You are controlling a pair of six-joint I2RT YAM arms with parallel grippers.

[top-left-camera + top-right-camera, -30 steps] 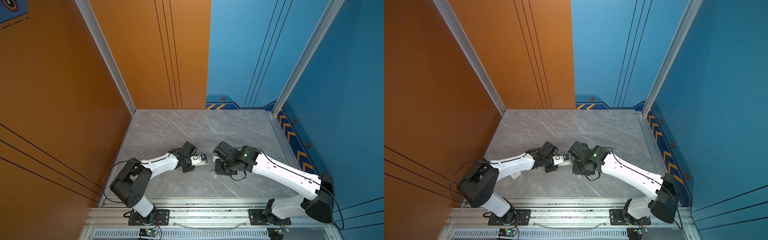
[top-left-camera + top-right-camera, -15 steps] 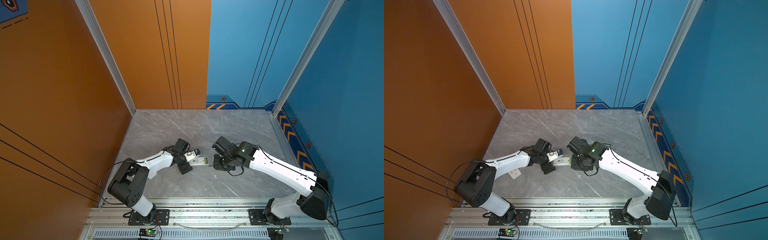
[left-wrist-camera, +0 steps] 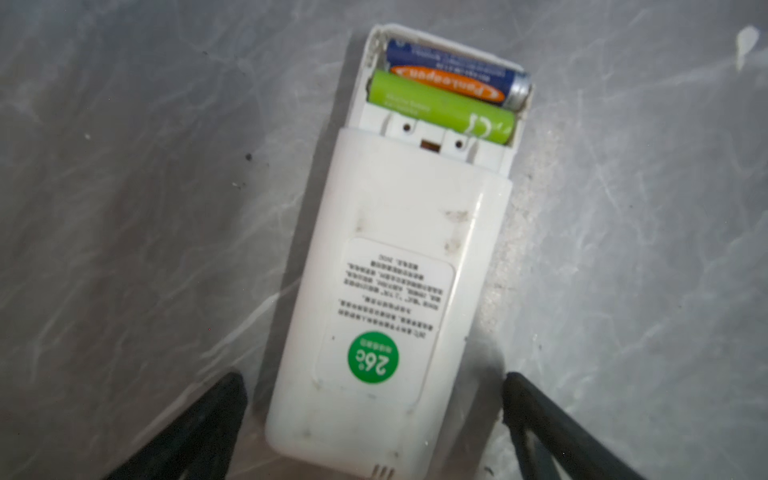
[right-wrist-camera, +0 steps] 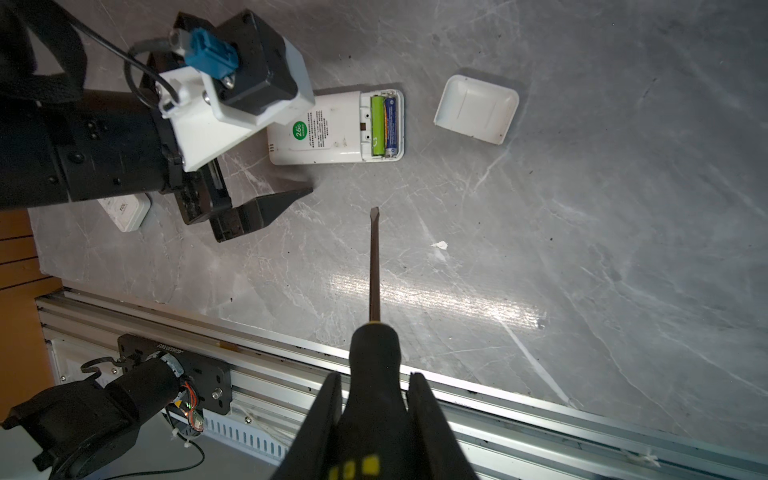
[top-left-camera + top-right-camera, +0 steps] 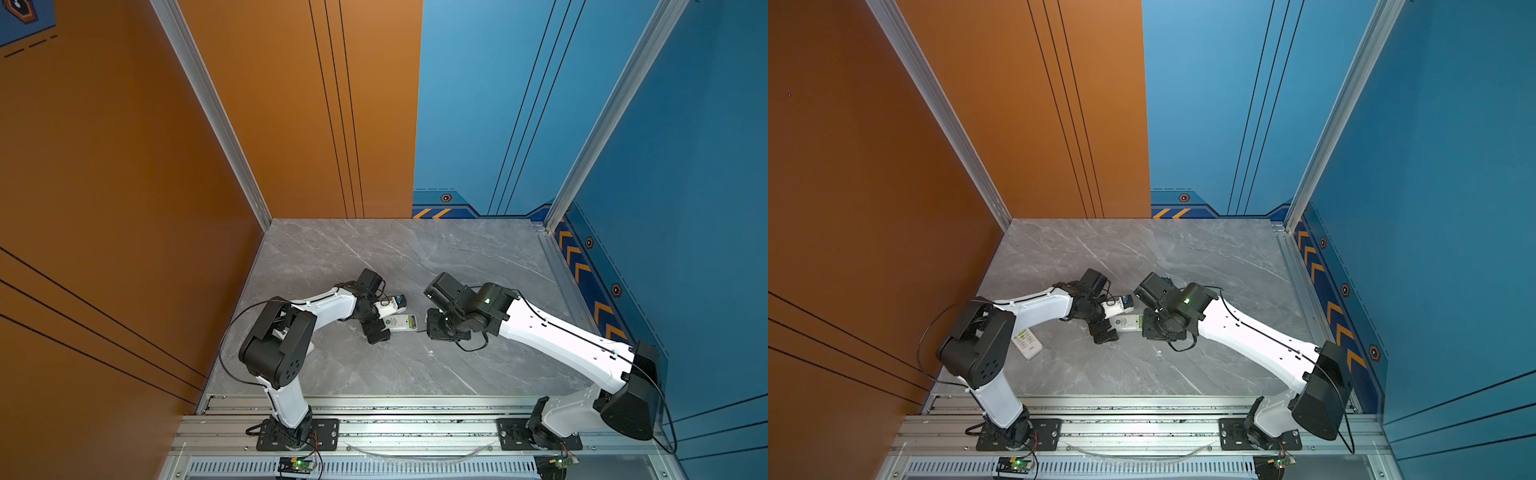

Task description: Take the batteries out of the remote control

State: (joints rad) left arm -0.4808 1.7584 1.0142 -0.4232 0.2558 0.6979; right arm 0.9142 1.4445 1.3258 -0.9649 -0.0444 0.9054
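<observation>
The white remote control [image 3: 390, 299] lies back-up on the grey table, its battery bay uncovered. Two batteries sit side by side in the bay: a lime green one [image 3: 440, 106] and a blue one with an orange band [image 3: 449, 72]. My left gripper [image 3: 374, 382] is open, its black fingers [image 3: 224, 411] straddling the remote's far end with a gap on each side. In both top views the remote [image 5: 401, 323] [image 5: 1128, 322] lies between the two grippers. My right gripper [image 4: 374, 378] is shut on a black-and-yellow screwdriver [image 4: 374, 266], whose tip stops short of the remote [image 4: 332, 126].
A loose white lid [image 4: 476, 109] lies on the table just beyond the remote's open end. A second white remote [image 5: 1027, 343] lies under the left arm. The aluminium rail [image 4: 498, 399] runs along the table's front edge. Orange and blue walls enclose the table.
My left gripper has opened and let go of the remote, which now lies on the table. The left arm stayed close to the remote. The right gripper stays shut on the screwdriver.
</observation>
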